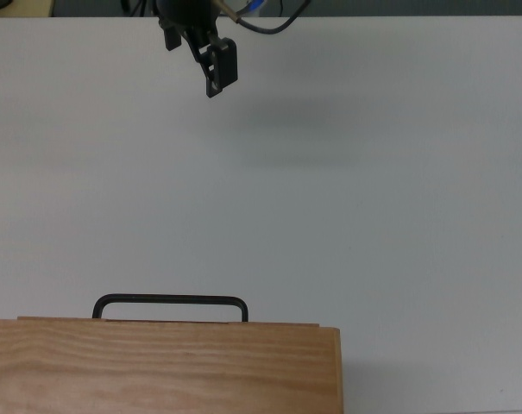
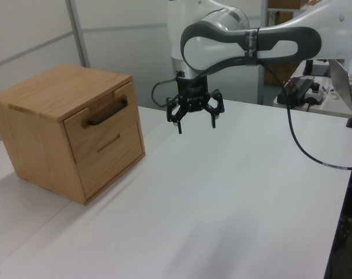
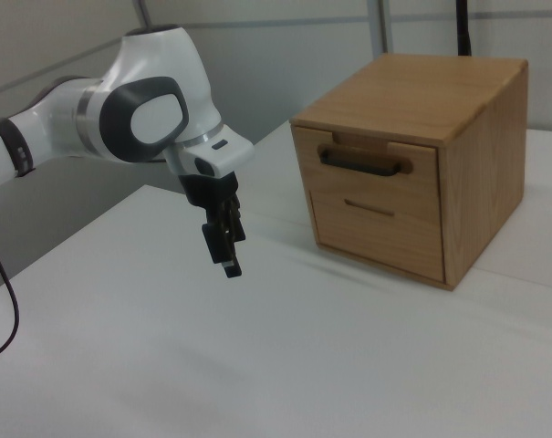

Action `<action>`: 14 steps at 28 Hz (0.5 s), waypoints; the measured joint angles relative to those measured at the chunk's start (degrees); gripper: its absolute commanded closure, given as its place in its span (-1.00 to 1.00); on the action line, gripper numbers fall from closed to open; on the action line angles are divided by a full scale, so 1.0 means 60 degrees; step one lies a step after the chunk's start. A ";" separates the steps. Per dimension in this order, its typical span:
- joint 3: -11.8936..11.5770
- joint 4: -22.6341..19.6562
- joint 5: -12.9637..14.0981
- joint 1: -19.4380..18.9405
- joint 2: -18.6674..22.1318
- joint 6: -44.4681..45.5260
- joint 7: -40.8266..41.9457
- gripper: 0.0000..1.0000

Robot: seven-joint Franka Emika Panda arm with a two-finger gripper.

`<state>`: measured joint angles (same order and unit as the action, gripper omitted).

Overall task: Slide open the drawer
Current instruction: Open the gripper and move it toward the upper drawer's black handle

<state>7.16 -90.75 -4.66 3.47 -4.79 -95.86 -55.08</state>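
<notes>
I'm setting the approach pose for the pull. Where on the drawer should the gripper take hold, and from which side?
Probably the black bar handle on the drawer, near its middle. The bar runs horizontally and stands off the front panel, so the open gripper could come straight at the cabinet front, from the left view's right, one finger above the bar and one below.

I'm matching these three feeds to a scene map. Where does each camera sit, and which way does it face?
Top view: overhead, looking straight down on the white table and the cabinet top; shows the gripper.
Left view: raised, looking obliquely at the drawer front, with arm and open gripper.
Right view: opposite side, facing the drawer; arm and gripper at the right view's left.
Left and right views share cabinet, handle and arm.
</notes>
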 measured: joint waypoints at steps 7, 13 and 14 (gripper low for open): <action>0.0011 -0.0006 0.0002 -0.0001 -0.0021 -0.0480 -0.2907 -1.00; 0.0012 -0.0014 0.0002 -0.0001 -0.0115 -0.1647 -0.4973 -1.00; 0.0012 -0.0018 0.0002 -0.0001 -0.0158 -0.1895 -0.5152 -1.00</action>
<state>7.23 -90.86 -4.65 3.47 -5.73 -107.23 -86.00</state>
